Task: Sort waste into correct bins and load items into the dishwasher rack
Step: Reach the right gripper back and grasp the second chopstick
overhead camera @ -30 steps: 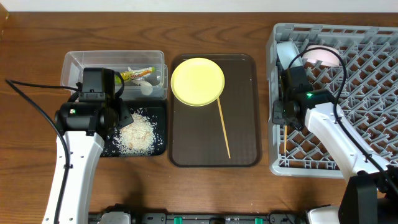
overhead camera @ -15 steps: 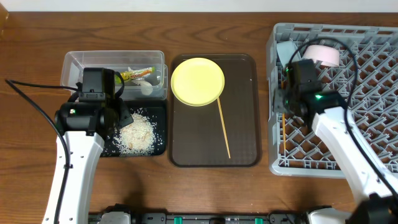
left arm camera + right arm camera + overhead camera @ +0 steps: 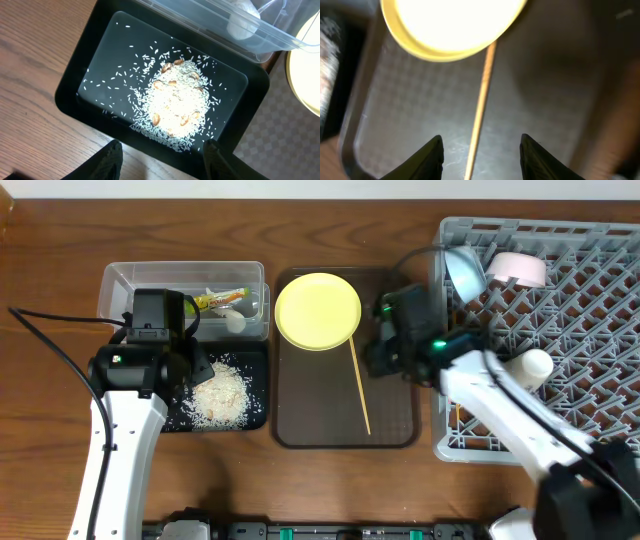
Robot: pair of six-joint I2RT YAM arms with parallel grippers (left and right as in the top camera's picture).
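Note:
My right gripper is open and empty, low over the brown tray, its jaws above a wooden chopstick that lies on the tray; the chopstick also shows in the right wrist view, between my fingertips. The yellow plate sits just beyond it. My left gripper hangs open and empty over the black tray, which holds the rice scraps. The clear tub holds the wrapper and tissue.
The grey rack at the right holds a light blue bowl, a pinkish white bowl and a pale cup. The brown tray's rim lies between the bins and the rack.
My right arm has swung left out of the rack, without a chopstick, and come over the brown tray above the chopstick there. The left arm has not moved.

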